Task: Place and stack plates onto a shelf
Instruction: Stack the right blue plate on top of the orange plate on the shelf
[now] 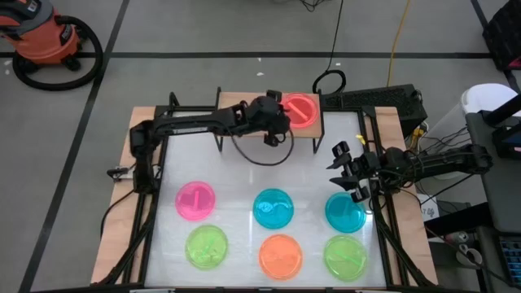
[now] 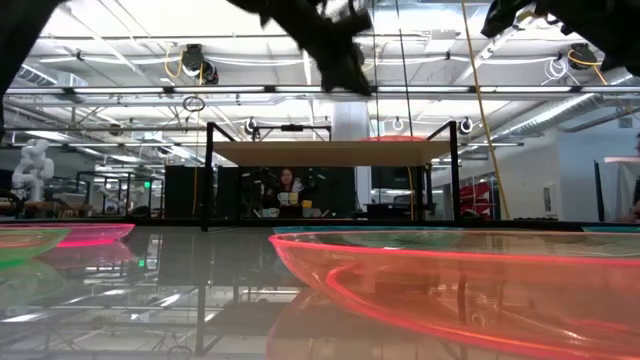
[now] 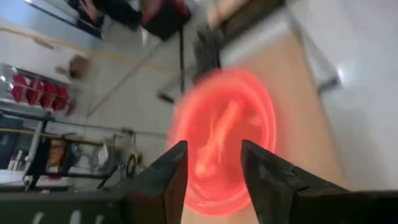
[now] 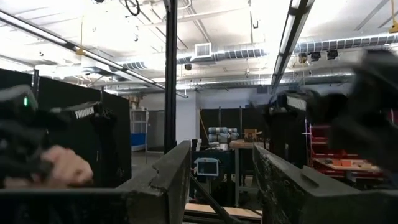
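The left end effector (image 1: 277, 118) hangs over the far side of the bench (image 1: 244, 175), just beside a red-pink plate (image 1: 300, 110) that lies on the right part of the shelf (image 1: 236, 102). In the left wrist view its two fingers (image 3: 165, 177) stand apart with the plate (image 3: 227, 140) lying flat on the light wood beyond them, so nothing is clamped; the plate looks set down and let go. It sits toward the shelf's right end, which would leave the rest of the board free for more plates or make this spot the base of a stack.

The right end effector (image 1: 350, 175) waits at the right of the bench, fingers (image 4: 165, 180) spread and empty, just above the right blue plate (image 1: 345, 213); from there it is well placed to take that one next.

Six plates lie on the bench in two rows. The farther row has a pink plate (image 1: 195, 200) at left, a middle blue plate (image 1: 273, 208), and the right blue plate. The nearer row has a left green plate (image 1: 206, 247), an orange plate (image 1: 281, 255) and a right green plate (image 1: 346, 256). Within each row they lie well apart from each other, giving room to grip each rim.
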Robot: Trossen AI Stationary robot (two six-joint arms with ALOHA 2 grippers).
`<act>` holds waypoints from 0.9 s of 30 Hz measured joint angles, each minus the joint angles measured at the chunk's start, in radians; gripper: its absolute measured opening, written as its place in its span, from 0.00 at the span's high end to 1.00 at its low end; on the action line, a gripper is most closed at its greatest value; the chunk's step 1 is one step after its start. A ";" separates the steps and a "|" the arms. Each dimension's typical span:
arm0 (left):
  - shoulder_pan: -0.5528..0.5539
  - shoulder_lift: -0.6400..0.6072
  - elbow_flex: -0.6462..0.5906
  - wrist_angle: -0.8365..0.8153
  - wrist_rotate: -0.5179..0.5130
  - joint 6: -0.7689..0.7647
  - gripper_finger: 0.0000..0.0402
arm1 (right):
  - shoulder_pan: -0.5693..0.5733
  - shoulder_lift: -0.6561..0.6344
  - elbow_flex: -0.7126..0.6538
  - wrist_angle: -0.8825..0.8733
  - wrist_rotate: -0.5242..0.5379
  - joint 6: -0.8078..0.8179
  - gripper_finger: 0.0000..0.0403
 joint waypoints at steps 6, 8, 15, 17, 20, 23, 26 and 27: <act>-0.103 -0.185 0.000 0.052 0.112 -0.137 0.61 | 0.000 0.000 0.000 -0.042 0.001 0.002 0.61; -0.138 -0.257 0.000 0.041 0.113 -0.181 0.61 | 0.000 0.000 0.000 -0.056 0.001 0.003 0.61; -0.225 -0.473 -0.022 -0.176 0.113 -0.377 0.61 | 0.000 0.000 0.000 -0.107 0.002 0.003 0.61; -0.243 -0.522 -0.077 -0.184 0.113 -0.420 0.61 | 0.000 0.000 0.000 -0.116 0.001 0.003 0.61; -0.266 -0.602 -0.217 -0.135 0.111 -0.456 0.61 | 0.000 0.000 0.000 -0.121 0.003 0.014 0.61; -0.287 -0.690 -0.399 -0.024 0.112 -0.521 0.61 | 0.000 0.000 0.000 -0.124 0.004 0.022 0.61; -0.321 -0.780 -0.585 0.125 0.111 -0.581 0.61 | 0.000 0.000 0.000 -0.139 0.005 0.024 0.61; -0.334 -0.811 -0.647 0.172 0.111 -0.598 0.61 | 0.000 0.000 0.000 -0.152 0.006 0.031 0.61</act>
